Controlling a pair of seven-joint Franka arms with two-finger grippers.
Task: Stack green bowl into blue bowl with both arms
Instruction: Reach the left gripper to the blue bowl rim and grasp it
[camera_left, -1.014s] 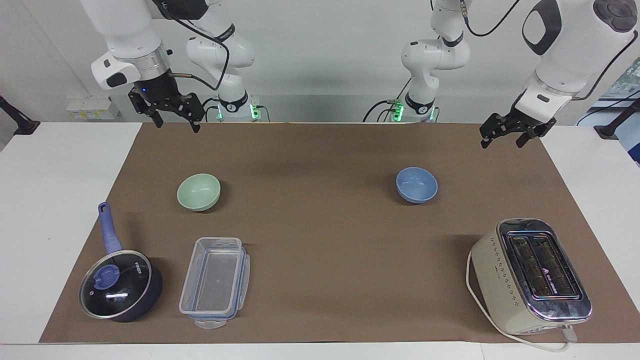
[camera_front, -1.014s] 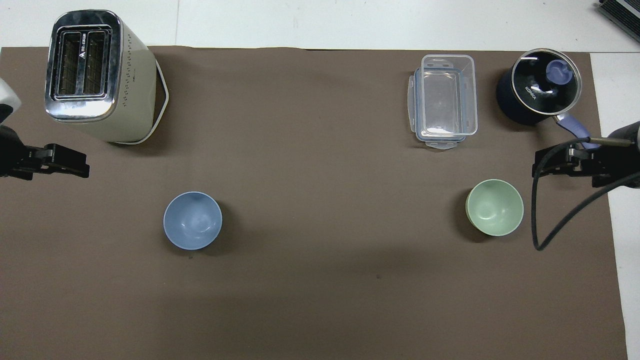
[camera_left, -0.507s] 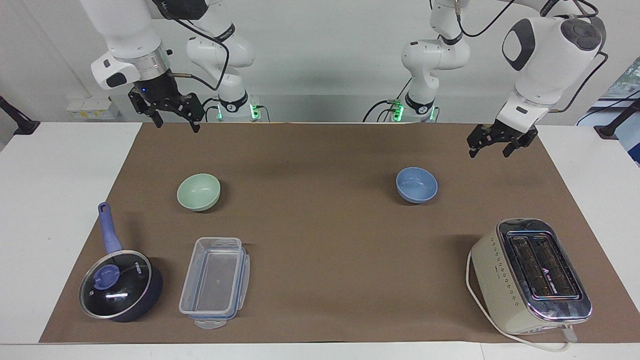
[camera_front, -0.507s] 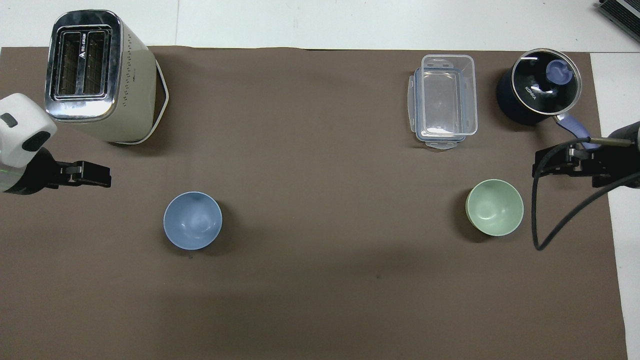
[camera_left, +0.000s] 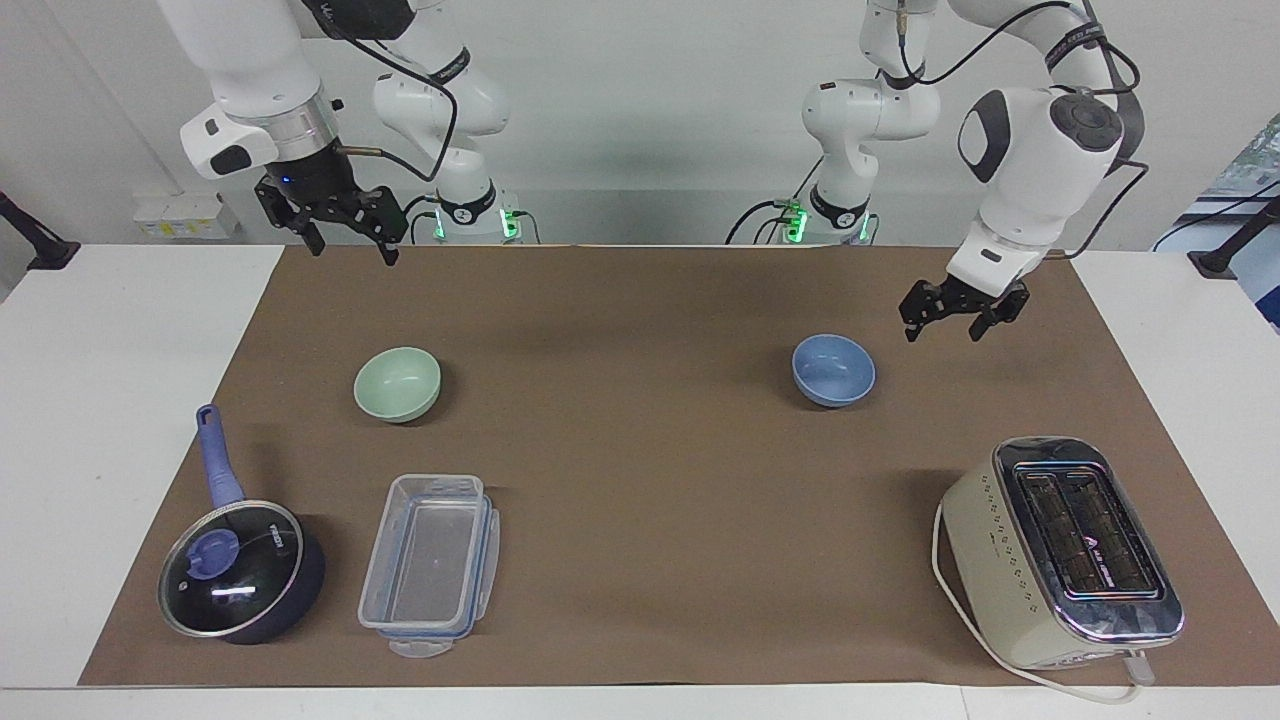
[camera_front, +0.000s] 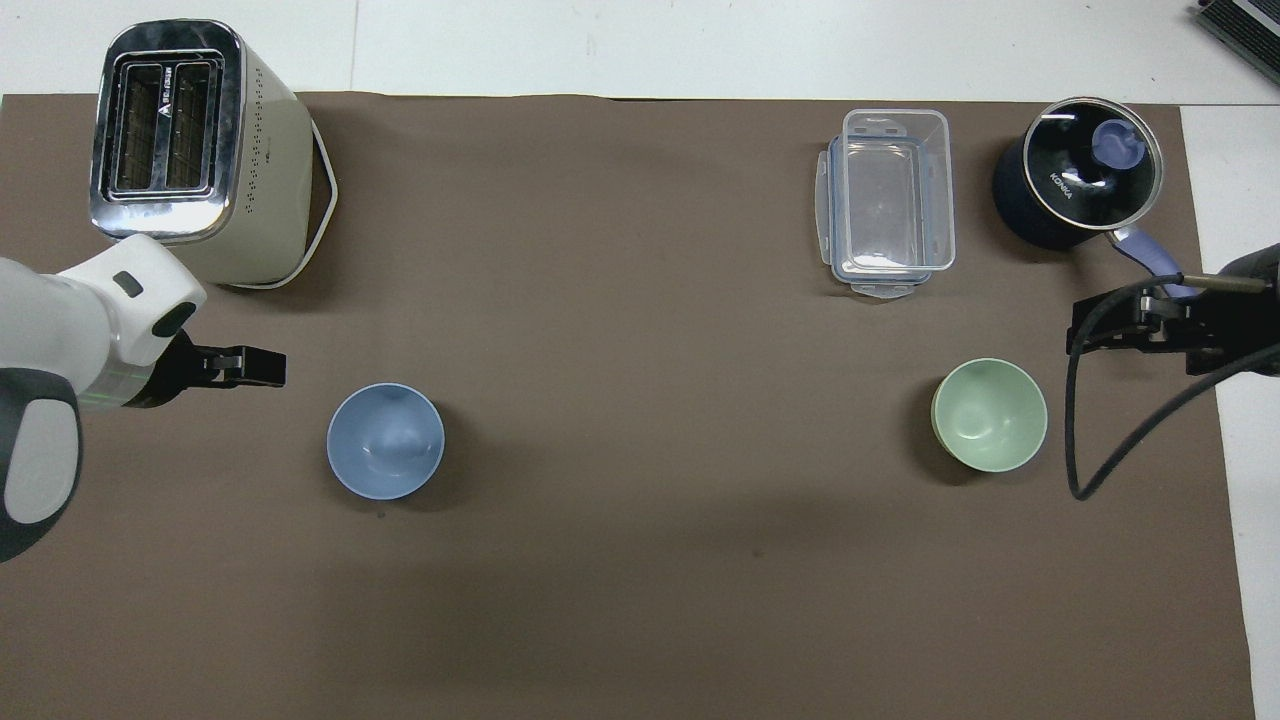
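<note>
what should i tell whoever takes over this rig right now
Left pincer: open, empty, in the air beside the blue bowl, not touching it.
Right pincer: open, empty, waiting high over the mat's edge by its base.
Green bowl: upright on the mat toward the right arm's end, nearer the robots than the clear container.
Blue bowl: upright toward the left arm's end.
Done: nothing grasped.
Left: pick up green bowl, hand over if needed, set it into blue bowl.

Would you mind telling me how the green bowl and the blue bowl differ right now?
The green bowl is pale mint; the blue bowl is periwinkle. The green bowl sits toward the right arm's end of the table, the blue bowl toward the left arm's end. Both look alike in size, stand upright and empty on the brown mat, untouched.
</note>
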